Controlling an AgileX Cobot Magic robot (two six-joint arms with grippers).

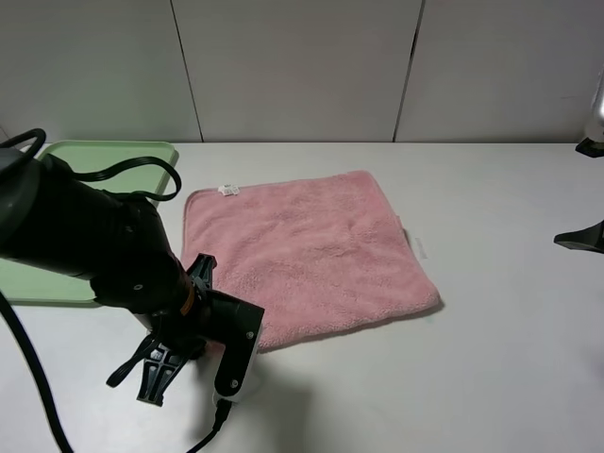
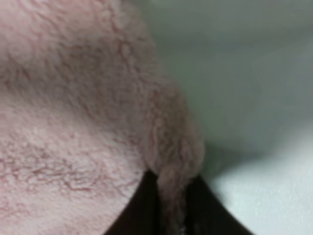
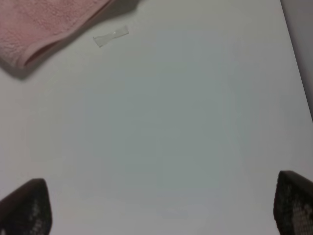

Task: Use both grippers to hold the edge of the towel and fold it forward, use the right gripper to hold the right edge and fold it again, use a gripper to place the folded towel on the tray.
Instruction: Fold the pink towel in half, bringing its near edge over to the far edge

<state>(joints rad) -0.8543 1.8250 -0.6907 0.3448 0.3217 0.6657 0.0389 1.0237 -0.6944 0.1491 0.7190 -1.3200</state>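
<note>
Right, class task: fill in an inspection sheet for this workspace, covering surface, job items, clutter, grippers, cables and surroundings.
Surface: white table, no stains seen.
Job's things: pink fleece towel lying flat, not yet folded; pale green plastic tray to its left.
Clutter: small clear scrap beside the towel's right edge.
Grippers: left gripper shut on the towel's near left corner; right gripper open above bare table, apart from the towel.
Cables: black cable trailing from the left arm.
Surroundings: grey panelled wall behind the table.
</note>
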